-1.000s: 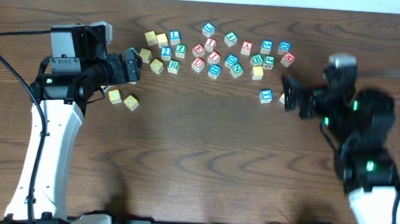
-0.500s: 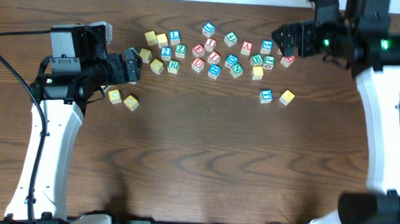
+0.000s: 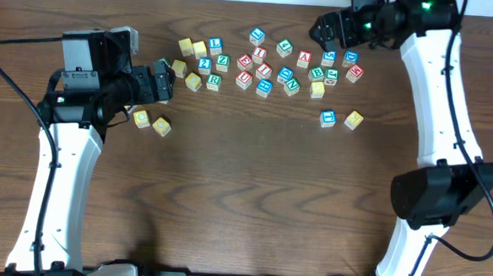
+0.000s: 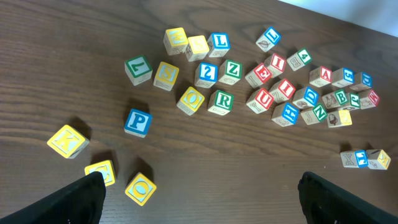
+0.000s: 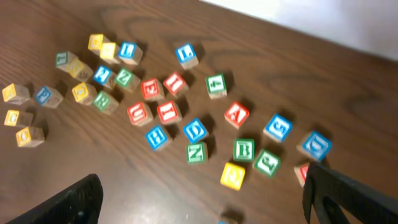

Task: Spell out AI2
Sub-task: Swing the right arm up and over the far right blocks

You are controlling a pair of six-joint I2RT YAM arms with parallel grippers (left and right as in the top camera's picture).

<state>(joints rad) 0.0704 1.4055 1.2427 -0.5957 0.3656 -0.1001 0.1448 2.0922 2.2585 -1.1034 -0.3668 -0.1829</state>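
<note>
The cubes lie in a loose cluster at the far middle of the table. The red "A" cube [image 3: 303, 58] [image 4: 321, 76] [image 5: 237, 114] is toward the cluster's right. The red "I" cube [image 3: 263, 70] [image 4: 285, 88] [image 5: 168, 112] sits mid-cluster among other red cubes. The blue "2" cube [image 3: 205, 65] [image 4: 206, 73] is at the left part. My left gripper [image 3: 161, 83] [image 4: 199, 199] is open and empty, left of the cluster. My right gripper [image 3: 327, 28] [image 5: 205, 199] is open and empty, above the cluster's far right end.
A green "Z" cube [image 4: 231, 70] sits right beside the "2", and a red "U" cube [image 4: 264, 99] is near the "I". Two lone cubes [image 3: 328, 119] [image 3: 354, 119] lie right of centre. Yellow cubes [image 3: 141, 119] [image 3: 161, 127] lie by the left arm. The table's far edge [image 5: 311, 28] is close behind.
My right arm has swung from the table's right middle up to the far right, its gripper now over the cluster's right end. The left arm and the cubes have not moved.
</note>
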